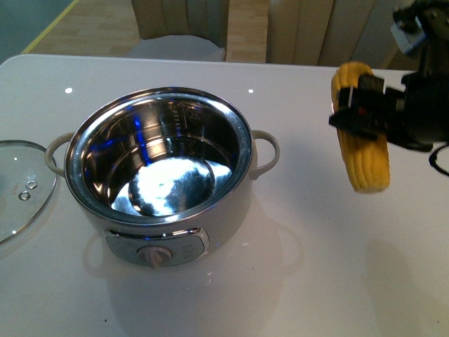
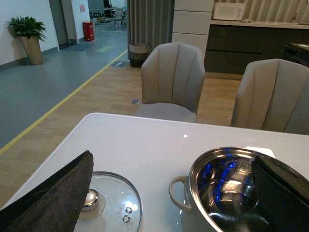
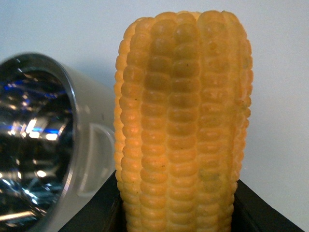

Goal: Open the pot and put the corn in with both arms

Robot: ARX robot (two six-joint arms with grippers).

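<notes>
The cream-white pot (image 1: 160, 168) stands open on the white table (image 1: 316, 281), its steel interior empty and its dial facing front. Its glass lid (image 1: 17, 188) lies flat on the table to the pot's left, knob up. My right gripper (image 1: 359, 112) is shut on the yellow corn (image 1: 363, 151), held in the air to the right of the pot. In the right wrist view the corn (image 3: 183, 125) fills the frame beside the pot (image 3: 43, 145). My left gripper (image 2: 174, 203) is open above the lid (image 2: 108, 203) and the pot (image 2: 227, 193); it is out of the front view.
Grey chairs (image 2: 174, 79) stand behind the table's far edge. The table's left edge runs just past the lid.
</notes>
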